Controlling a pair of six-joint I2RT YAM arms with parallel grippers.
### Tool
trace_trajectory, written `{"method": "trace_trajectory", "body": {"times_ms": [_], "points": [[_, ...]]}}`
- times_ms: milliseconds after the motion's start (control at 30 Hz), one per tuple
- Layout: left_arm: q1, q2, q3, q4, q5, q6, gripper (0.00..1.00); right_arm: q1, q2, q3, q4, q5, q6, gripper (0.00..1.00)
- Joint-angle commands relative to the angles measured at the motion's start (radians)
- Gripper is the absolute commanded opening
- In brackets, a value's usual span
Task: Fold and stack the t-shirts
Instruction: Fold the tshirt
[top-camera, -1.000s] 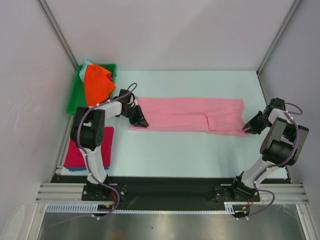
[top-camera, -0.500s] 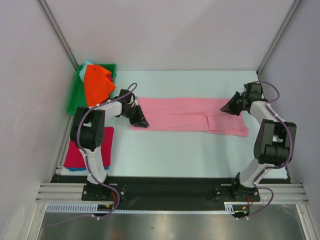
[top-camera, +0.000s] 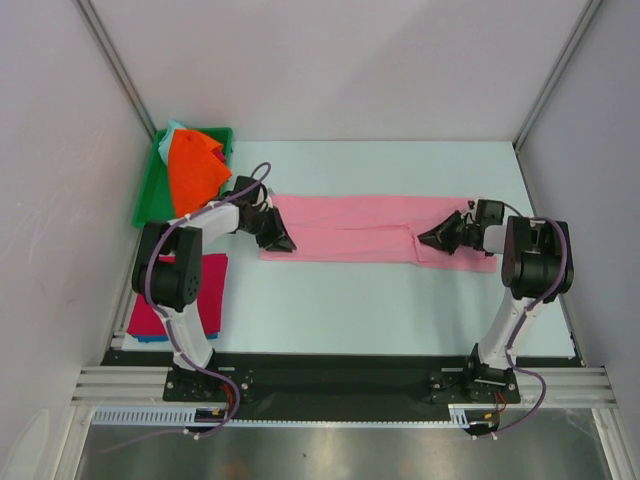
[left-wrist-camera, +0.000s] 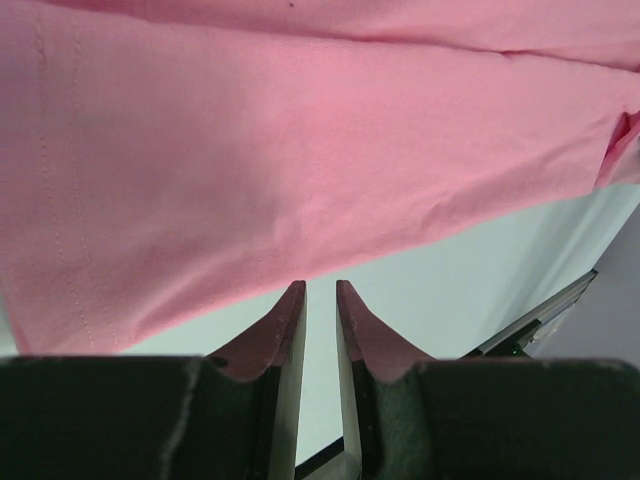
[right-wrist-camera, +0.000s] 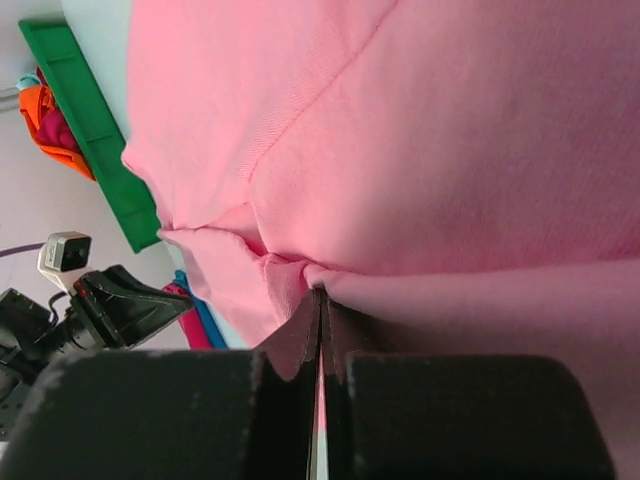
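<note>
Lying flat on the pale surface (top-camera: 400, 300) as a long band, stretched from left tool (top-camera: 284, 244) to right tool (top-camera: 425, 238): pink t-shirt (top-camera: 350, 228). Outboard of the left tool: green tray (top-camera: 148, 200) heaped with an orange shirt (top-camera: 192, 170); behind that tool, beside its arm, a folded magenta stack (top-camera: 150, 312). Left tool fingers (left-wrist-camera: 285, 320) narrowly parted, gripping nothing, tips at the t-shirt's edge. Right tool pressed together, tips against a bunched fold of the t-shirt.
</note>
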Motion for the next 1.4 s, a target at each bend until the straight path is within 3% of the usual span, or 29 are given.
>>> {"method": "trace_trajectory", "body": {"times_ms": [0,100,200,300,433,633,833,1033,1133,1200,1367], "points": [[0.005,-0.06,0.026,-0.037,-0.025,0.047,0.23,-0.017,0.01,-0.006,0.086,-0.024,0.002,0.01],[0.011,-0.074,0.028,-0.042,-0.042,0.06,0.24,-0.062,-0.083,0.038,-0.108,0.031,-0.056,0.1],[0.02,-0.068,0.014,-0.018,-0.034,0.055,0.24,-0.116,-0.18,0.037,-0.186,0.048,-0.07,0.18],[0.03,-0.041,0.003,0.002,-0.031,0.054,0.24,-0.19,-0.247,0.014,-0.31,0.062,-0.128,0.21],[0.05,-0.008,-0.023,0.03,-0.029,0.049,0.24,-0.271,-0.301,-0.086,-0.326,0.085,-0.168,0.23],[0.079,0.056,-0.023,0.007,-0.066,0.089,0.25,-0.343,-0.249,-0.129,-0.312,0.169,-0.233,0.23],[0.094,0.068,-0.009,-0.051,-0.115,0.136,0.25,-0.347,-0.223,0.004,-0.439,0.312,-0.317,0.24],[0.091,-0.051,-0.067,-0.065,-0.172,0.138,0.26,-0.316,-0.323,0.145,-0.614,0.436,-0.319,0.38],[0.074,-0.148,-0.107,-0.073,-0.246,0.135,0.31,-0.288,-0.361,0.184,-0.661,0.474,-0.326,0.45],[0.059,-0.256,-0.141,-0.074,-0.287,0.124,0.41,-0.281,-0.378,0.184,-0.672,0.461,-0.32,0.47],[0.051,-0.413,-0.225,-0.051,-0.283,0.057,0.6,-0.267,-0.458,0.069,-0.614,0.395,-0.212,0.53]]}}
